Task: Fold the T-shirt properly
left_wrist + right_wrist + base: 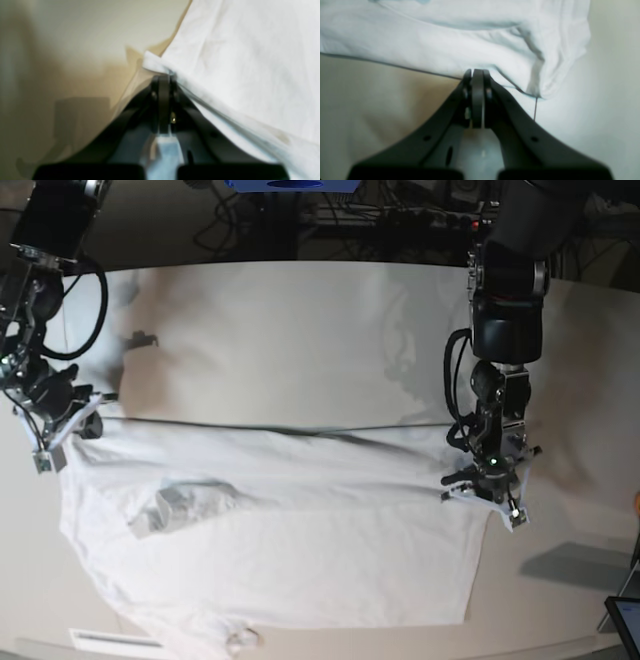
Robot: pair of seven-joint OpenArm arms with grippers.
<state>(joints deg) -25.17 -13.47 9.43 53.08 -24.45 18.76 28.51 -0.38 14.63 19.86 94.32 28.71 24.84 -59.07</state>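
Shirt [300,560] spread over the near half of the off-white table [300,340], white, plain and lightly wrinkled, with its far edge pulled into a nearly straight line running across the base view between the two arms. Left gripper [488,488], on the right of the base view, points down at the shirt's right end; in the left wrist view its dark fingers are pressed together on a bunched fold of the cloth edge [163,75], and the shirt [245,65] rises away from the pinch to the upper right while bare table [75,37] fills the left side. Right gripper [55,420], on the left of the base view, sits at the shirt's left end; in the right wrist view its tips [477,72] are closed well above the hem of the shirt [445,50], which lies across the top of that view with a rumpled corner hanging at the right, table [370,100] below. A small grey patch of folded cloth [175,505] shows near the shirt's left-centre, and a bunched part lies at the near edge of the table. Both wrist views are soft in focus, so fine detail of the pinch cannot be made out.
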